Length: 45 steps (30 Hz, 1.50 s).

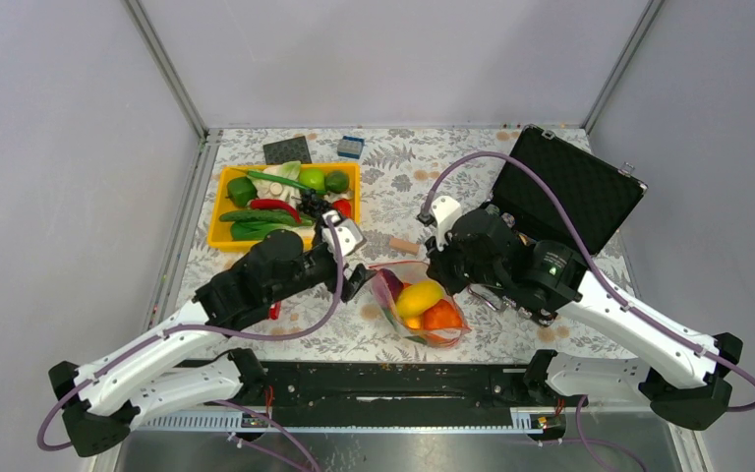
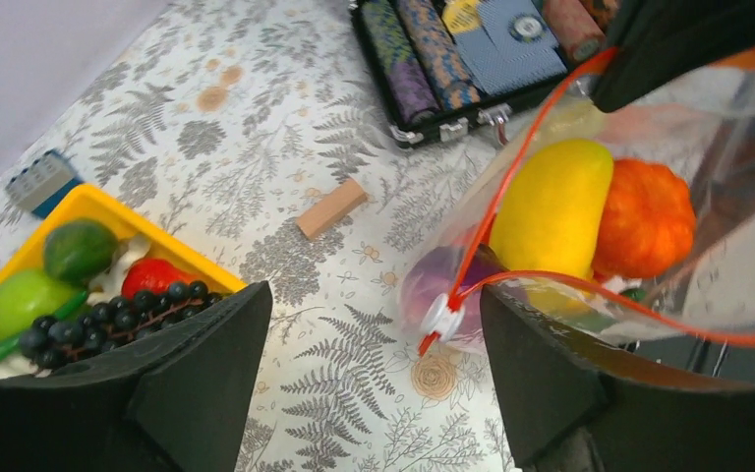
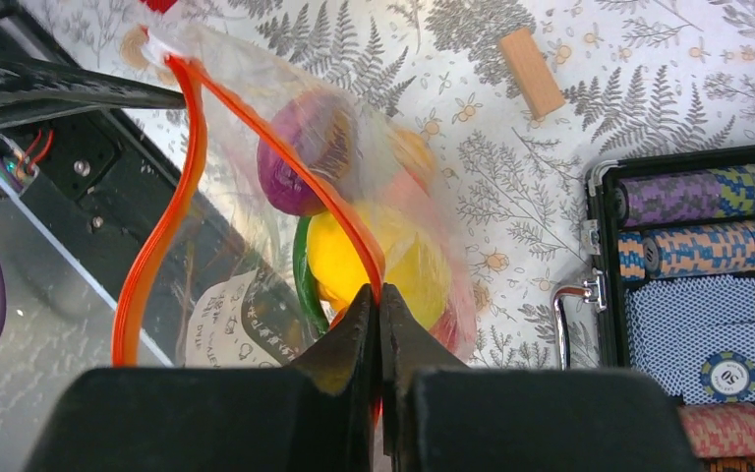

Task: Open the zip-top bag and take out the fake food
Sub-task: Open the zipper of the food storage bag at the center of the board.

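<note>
Zip-top bag (image 3: 236, 226) open, one purple onion (image 2: 433, 285), one yellow mango (image 2: 551, 206) inside

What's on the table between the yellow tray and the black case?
A small wooden block lies there, touching neither the yellow tray nor the black case. The left wrist view shows it clearest.

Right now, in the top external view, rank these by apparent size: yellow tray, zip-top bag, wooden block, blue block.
1. yellow tray
2. zip-top bag
3. wooden block and blue block look alike, so they are not ranked.
</note>
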Tool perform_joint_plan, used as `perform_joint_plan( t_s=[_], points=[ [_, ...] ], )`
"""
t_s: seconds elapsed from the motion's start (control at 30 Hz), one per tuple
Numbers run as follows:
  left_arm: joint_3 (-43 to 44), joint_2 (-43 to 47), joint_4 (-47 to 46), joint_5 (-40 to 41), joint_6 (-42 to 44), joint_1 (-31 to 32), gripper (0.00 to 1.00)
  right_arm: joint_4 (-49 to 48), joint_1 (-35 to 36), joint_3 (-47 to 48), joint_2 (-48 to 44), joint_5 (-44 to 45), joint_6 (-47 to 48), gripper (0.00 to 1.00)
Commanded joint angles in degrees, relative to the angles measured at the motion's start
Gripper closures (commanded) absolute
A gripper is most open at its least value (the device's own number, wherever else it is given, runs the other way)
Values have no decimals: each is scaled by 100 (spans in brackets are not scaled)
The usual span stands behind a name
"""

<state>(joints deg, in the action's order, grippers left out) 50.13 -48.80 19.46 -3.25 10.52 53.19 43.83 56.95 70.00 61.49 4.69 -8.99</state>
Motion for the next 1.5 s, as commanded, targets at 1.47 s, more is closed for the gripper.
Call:
perform_joint_plan(
  t_s=[1.47],
  points=[
    [6,-27,335,305,-5078,80,33,-2020,60,-786,188,1707,-2918,100]
  ],
)
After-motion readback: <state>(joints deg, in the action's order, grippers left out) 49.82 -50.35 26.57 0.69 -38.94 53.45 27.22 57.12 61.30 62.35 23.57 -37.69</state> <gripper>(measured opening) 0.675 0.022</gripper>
